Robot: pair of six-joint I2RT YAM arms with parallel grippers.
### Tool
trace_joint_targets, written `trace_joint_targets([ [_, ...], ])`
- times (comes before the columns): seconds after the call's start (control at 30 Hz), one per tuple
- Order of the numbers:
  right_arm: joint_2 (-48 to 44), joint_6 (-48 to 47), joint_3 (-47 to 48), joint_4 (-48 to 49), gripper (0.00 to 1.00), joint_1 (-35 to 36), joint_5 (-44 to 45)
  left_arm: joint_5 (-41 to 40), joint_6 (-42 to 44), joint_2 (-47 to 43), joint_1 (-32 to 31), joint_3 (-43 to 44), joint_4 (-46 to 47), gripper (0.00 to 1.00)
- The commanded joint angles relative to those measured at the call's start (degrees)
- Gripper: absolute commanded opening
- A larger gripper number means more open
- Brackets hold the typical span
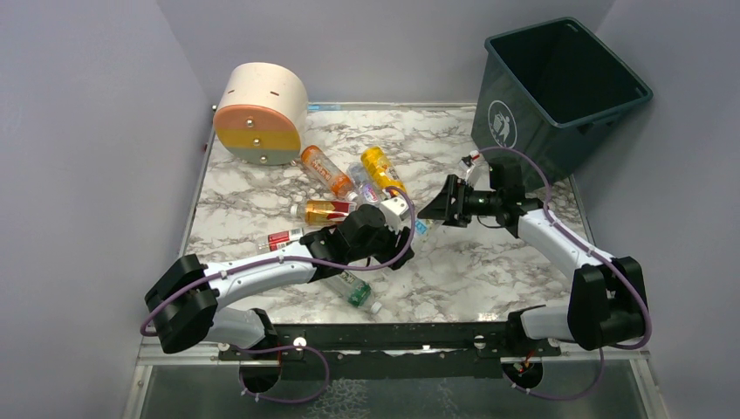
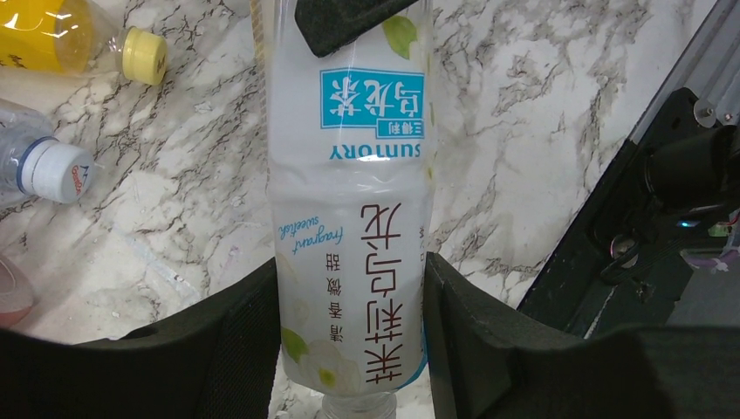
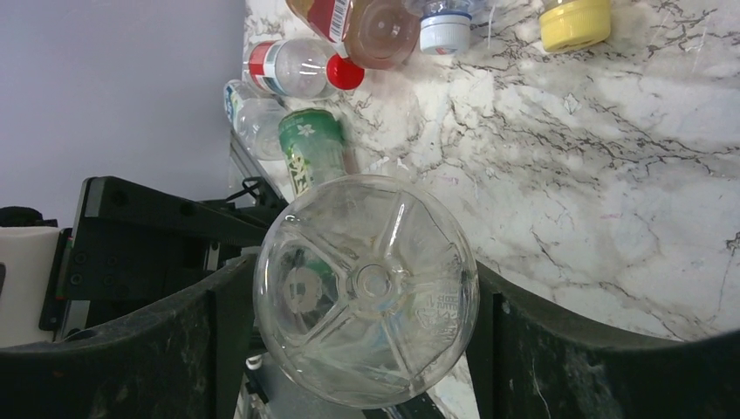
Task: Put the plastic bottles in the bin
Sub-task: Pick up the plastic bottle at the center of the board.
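Fingers of the left gripper press on both sides of a white-labelled bottle, pinching it close to its neck. The label carries a blue panel and the word SUNTORY, and the body runs away from the wrist over the marble table. Whether it touches the marble cannot be told.

The right gripper is likewise clamped on a bottle. This is a clear bottle whose ribbed base faces the wrist camera, with a black finger against each side.

From above, both grippers sit near the middle of the table, the right one closer to the bin but apart from it. The bin stands tilted at the far right corner, its white logo turned toward the arms.

Loose bottles lie on the left half of the table. An orange bottle and a yellow bottle lie near each other beyond the left gripper. An amber bottle with a red label lies just beside the left wrist, and a red-labelled clear bottle lies along the left forearm. A green bottle lies near the front edge. A cream cylinder rests at the far left corner.
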Motion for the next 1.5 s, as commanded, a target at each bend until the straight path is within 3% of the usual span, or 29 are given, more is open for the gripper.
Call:
trace_joint_targets([
  [0.0,0.44,0.64,-0.28,2.18,0.76,0.71,-2.18,0.16,0.97,-1.24,-0.53,-0.41,2.37,0.57],
  [0.23,0.39,0.73,0.14,2.21,0.67,0.72,-1.7,-1.67,0.9,-1.66,-0.54,-0.16,1.12,0.69],
  [0.43,0.02,0.99,-0.17,2.47,0.65,0.81,-1.35,-2.71,0.38,-2.19,-0.53,-0.44,0.54,0.78],
  [0.63,-0.3,1.12,-0.43,2.53,0.64,0.81,-1.01,-4.03,-0.56,-4.48,-0.54,-1.53,1.05,0.99],
  [1.47,-2.21,1.5,1.42,1.49,0.64,0.81,0.05,-9.06,-3.04,-18.01,-0.53,-4.56,1.11,0.99],
])
